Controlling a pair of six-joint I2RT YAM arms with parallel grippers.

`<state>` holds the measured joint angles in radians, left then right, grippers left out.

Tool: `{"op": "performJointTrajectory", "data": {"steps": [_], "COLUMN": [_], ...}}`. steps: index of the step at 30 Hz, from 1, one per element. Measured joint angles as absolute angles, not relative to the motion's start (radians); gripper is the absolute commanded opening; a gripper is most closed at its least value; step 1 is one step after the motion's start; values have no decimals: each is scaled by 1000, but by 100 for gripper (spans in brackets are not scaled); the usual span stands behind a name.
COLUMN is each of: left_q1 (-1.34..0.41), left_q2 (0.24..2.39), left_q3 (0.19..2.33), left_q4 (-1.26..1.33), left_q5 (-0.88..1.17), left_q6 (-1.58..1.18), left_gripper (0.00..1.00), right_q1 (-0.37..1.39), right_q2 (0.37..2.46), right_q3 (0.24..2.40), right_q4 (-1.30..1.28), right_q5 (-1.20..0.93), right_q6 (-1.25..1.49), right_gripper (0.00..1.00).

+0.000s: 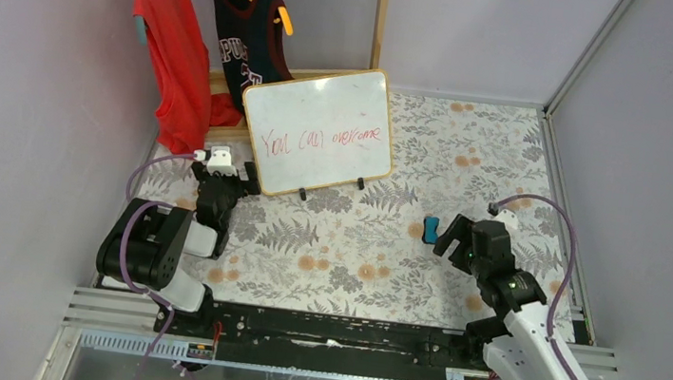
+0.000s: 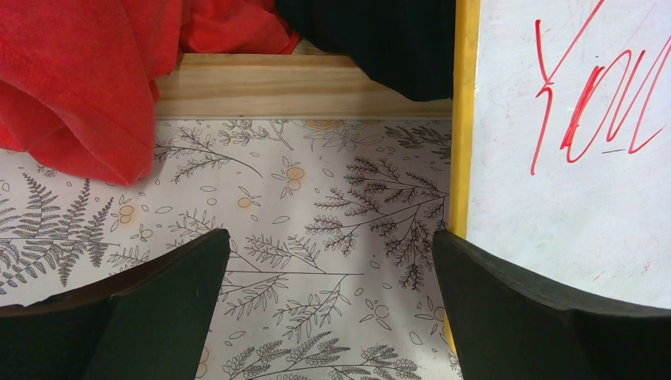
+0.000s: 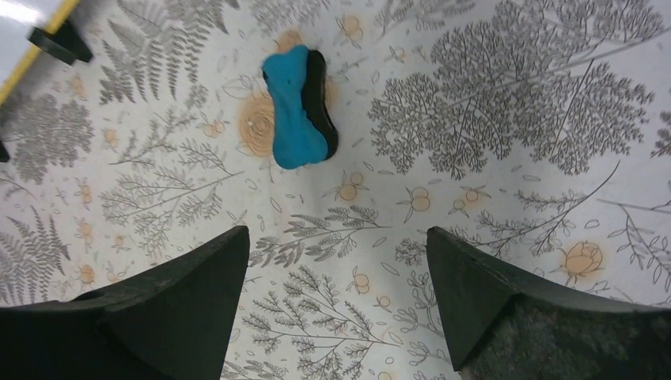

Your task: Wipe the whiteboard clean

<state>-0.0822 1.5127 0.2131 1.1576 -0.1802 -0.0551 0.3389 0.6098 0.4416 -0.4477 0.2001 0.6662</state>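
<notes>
The whiteboard (image 1: 318,131), glossy white in a thin light-wood frame with rounded corners and red scrawl, stands tilted on small black feet at upper centre of the overhead view, on a fern-printed tablecloth (image 1: 355,249). The left gripper (image 2: 331,273) sits at its lower left corner, blunt black jaws spread wide on nothing. At right, the right gripper (image 3: 336,289), jaws likewise apart and empty, hangs near a bone-shaped blue eraser (image 3: 294,111) with a black pad side.

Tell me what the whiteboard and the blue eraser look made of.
Whiteboard: glossy white panel with glare on it; its rim looks like light wood. Eraser: matte blue body, maybe foam or plastic, with a black layer along one side, possibly felt.
</notes>
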Motion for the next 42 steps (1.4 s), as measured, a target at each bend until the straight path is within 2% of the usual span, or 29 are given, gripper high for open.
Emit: {"op": "performJointTrajectory", "data": {"steps": [7, 11, 17, 25, 28, 34, 42], "left_q1": [-82, -82, -82, -82, -82, -82, -82], "left_q2": [1513, 1513, 1513, 1513, 1513, 1513, 1513], "left_q3": [213, 213, 213, 213, 213, 213, 213], "left_q4": [1158, 1158, 1158, 1158, 1158, 1158, 1158], "left_q5": [-180, -180, -180, -180, -180, -180, -180], "left_q6": [-55, -55, -55, -55, -55, -55, -55], "left_gripper": [100, 100, 100, 100, 100, 100, 100], "right_q1": [339, 339, 339, 339, 339, 339, 339], "right_q2": [772, 957, 1176, 1399, 1453, 1516, 1614], "right_q3": [472, 603, 800, 867, 867, 870, 905], "right_q4": [-482, -508, -499, -465, -449, -408, -387], "right_q5": [194, 201, 216, 180, 162, 136, 136], "right_q6": [688, 649, 558, 466, 446, 418, 395], "right_gripper": [84, 83, 75, 75, 74, 62, 57]}}
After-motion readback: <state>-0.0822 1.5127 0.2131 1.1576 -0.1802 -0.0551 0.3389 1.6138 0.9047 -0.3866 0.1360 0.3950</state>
